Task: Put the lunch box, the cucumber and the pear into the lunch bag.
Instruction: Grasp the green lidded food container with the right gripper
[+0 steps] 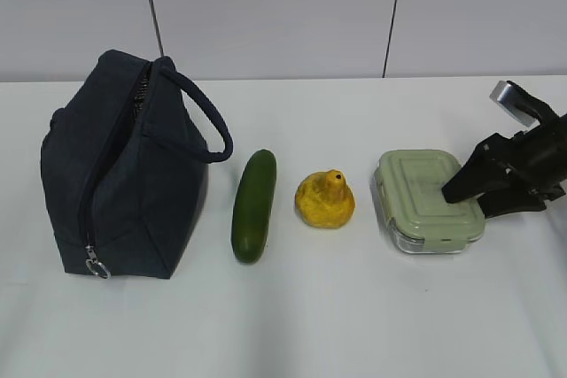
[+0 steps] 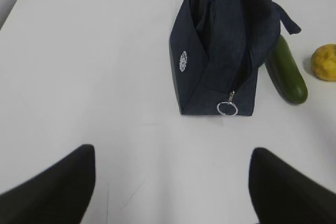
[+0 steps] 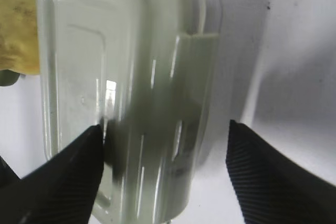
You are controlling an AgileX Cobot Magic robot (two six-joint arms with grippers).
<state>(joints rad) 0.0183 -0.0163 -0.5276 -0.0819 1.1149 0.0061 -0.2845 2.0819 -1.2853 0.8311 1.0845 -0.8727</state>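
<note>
A pale green-lidded lunch box (image 1: pixel 430 200) sits on a white table (image 1: pixel 292 325) toward the right, still outside the bag. The right gripper (image 1: pixel 462 190) hangs over its right half with its jaws spread wide; in the right wrist view one finger lies over the lid and the other beyond the box's right edge, and nothing is held. Just left of the box sits the yellow pear (image 1: pixel 326 200), and left of that the dark green cucumber (image 1: pixel 253 205), lying lengthwise, near the bag but apart from it. The navy lunch bag (image 1: pixel 124 170) stands at the far left, its zipper parted along the top, the ring pull (image 1: pixel 97 266) low at the front end. None of the three items is packed, so the whole task remains. The left gripper (image 2: pixel 173 182) hovers open and empty, in front of the bag. Bare tabletop lies in front of the row; the items themselves stand close together.
</note>
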